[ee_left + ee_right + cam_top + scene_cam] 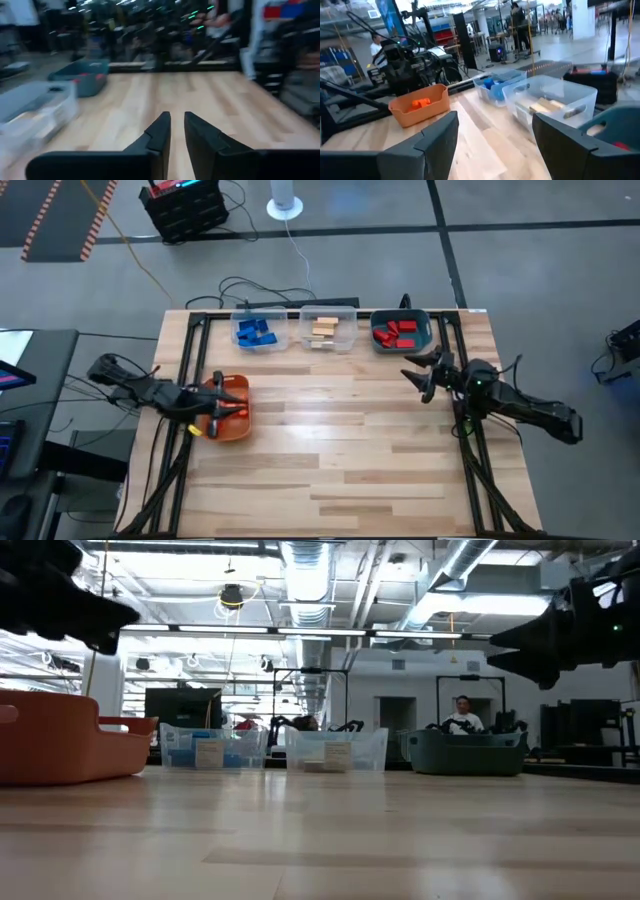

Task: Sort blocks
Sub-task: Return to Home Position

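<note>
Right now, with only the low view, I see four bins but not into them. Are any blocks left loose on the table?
Observer: From above, none show on the table; every visible block lies in a bin.
Operator: Are the colours mixed?
Observer: No. Blue blocks are in the left clear bin, tan blocks in the middle clear bin, red blocks in the teal bin.
Operator: And the right gripper?
Observer: The right gripper hangs open near the teal bin, holding nothing.
</note>
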`<state>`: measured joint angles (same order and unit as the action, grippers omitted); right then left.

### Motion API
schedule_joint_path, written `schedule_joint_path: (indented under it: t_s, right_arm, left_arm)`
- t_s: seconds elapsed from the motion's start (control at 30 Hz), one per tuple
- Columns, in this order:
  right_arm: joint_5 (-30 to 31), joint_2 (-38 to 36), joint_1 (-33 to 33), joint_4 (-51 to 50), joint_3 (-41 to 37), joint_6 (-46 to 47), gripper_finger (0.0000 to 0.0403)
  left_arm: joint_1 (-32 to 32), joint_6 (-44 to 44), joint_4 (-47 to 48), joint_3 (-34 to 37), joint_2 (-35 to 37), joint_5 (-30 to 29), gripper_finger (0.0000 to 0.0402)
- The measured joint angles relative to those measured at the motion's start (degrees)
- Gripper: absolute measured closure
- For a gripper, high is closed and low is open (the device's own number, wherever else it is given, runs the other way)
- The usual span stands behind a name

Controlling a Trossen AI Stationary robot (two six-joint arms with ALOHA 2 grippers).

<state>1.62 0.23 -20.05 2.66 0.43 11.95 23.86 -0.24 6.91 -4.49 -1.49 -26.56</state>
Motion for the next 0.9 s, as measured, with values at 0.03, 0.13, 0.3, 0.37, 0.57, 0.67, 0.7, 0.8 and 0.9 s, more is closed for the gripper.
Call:
schedule_joint_path:
  t_s: [0.03, 0.13, 0.3, 0.37, 0.57, 0.67, 0.7, 0.8, 0.9]
  right_arm:
    - [0.01, 0.25, 0.02, -0.43, 0.00, 1.00, 0.0117]
    - [0.07, 0.43, -0.02, -0.56, 0.00, 5.65, 0.0117]
    - [0.12, 1.06, 0.04, -1.15, -0.02, 10.67, 0.0117]
    - [0.02, 1.56, 0.04, -1.15, -0.02, 10.92, 0.0117]
    - [-0.05, 1.69, 0.04, -1.32, -0.04, 10.26, 0.0117]
    - [-0.08, 1.71, 0.04, -1.36, -0.07, 10.24, 0.0117]
    - [-0.06, 1.71, 0.04, -1.36, -0.07, 10.24, 0.0117]
    - [-0.06, 1.71, 0.04, -1.41, -0.07, 10.20, 0.0117]
    - [-0.06, 1.71, 0.04, -1.41, -0.07, 10.09, 0.0117]
  left_arm:
    - [0.73, -0.04, 0.41, 0.00, 1.11, 0.71, 0.0355]
    - [1.99, -0.91, -0.04, 0.04, 1.18, 0.81, 0.0363]
    - [2.18, -5.12, -0.83, 0.11, -0.04, 0.85, 0.0369]
    - [2.18, -5.26, -0.69, 0.12, 0.05, 0.85, 0.0369]
    - [2.17, -3.31, -0.76, 0.20, -0.01, 0.78, 0.0369]
    - [2.16, -3.29, -0.80, 0.22, -0.01, 0.78, 0.0369]
    - [2.16, -3.29, -0.78, 0.22, -0.01, 0.77, 0.0369]
    - [2.16, -3.26, -0.81, 0.26, -0.01, 0.76, 0.0369]
    - [2.16, -3.26, -0.81, 0.26, -0.01, 0.76, 0.0369]
